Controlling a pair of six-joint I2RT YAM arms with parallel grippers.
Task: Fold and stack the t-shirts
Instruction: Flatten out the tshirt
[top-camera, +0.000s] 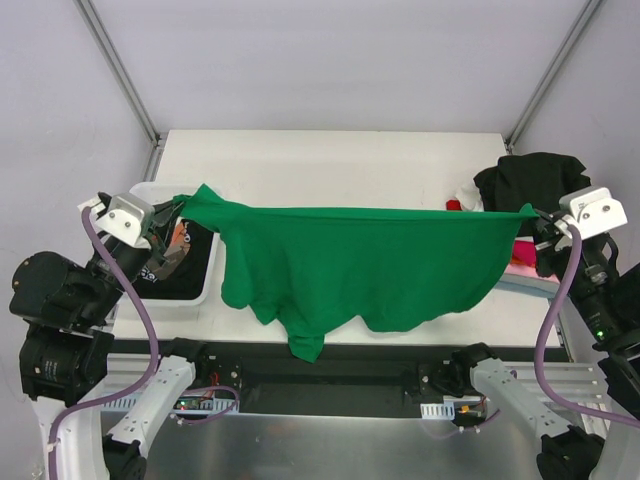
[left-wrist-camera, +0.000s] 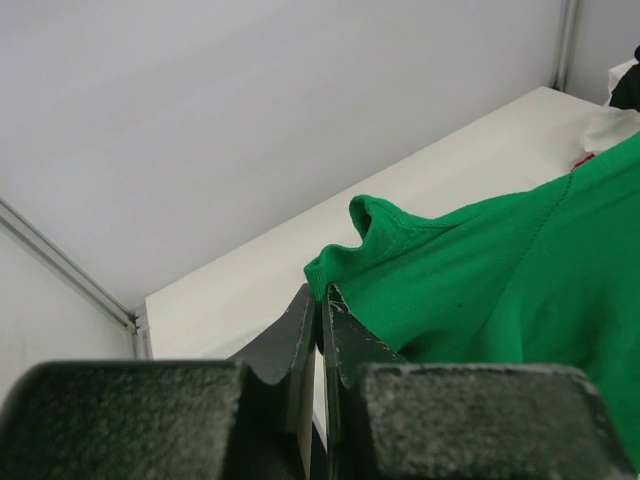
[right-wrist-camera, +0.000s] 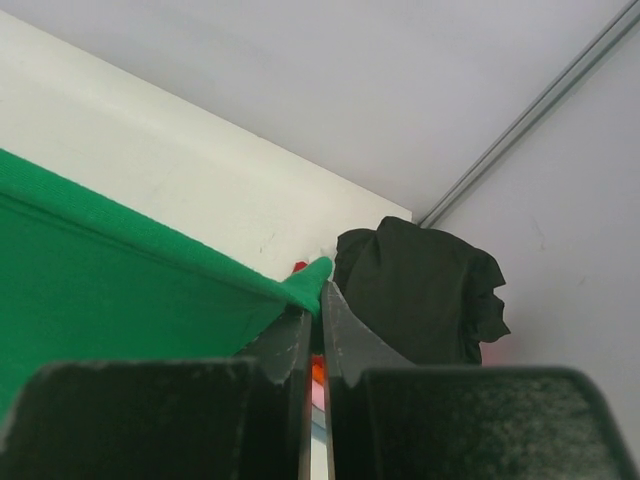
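Bright green soft cloth t-shirt (top-camera: 360, 265) hangs spread in the air above the white table (top-camera: 330, 160). It is pulled taut along its top edge between the two arms, so that in the overhead view this edge runs as a nearly straight line from left to right. Its body sags below that line in loose folds, and in that view the lowest flap reaches past the table's near edge, toward the arms' bases. The left gripper (top-camera: 183, 205) is clenched on the shirt's left corner. In the left wrist view its two black fingers (left-wrist-camera: 300, 330) press together, with a bunched, hemmed bit of green cloth poking out just past their tips. The right gripper (top-camera: 537, 212) is likewise clamped on the shirt's right corner, and the right wrist view shows a small green point of fabric pinched at its tips. Beneath the left gripper a white plastic basket (top-camera: 205, 285) stands at the left side of the table, with a black t-shirt bearing orange and white print (top-camera: 185, 265) lying inside it. At the right side of the table, just behind the right gripper, a crumpled black t-shirt (top-camera: 525, 175) sits on top of a heap. A scrap of red cloth (top-camera: 456, 205) shows beside it and some pink cloth (top-camera: 520, 262) below it.
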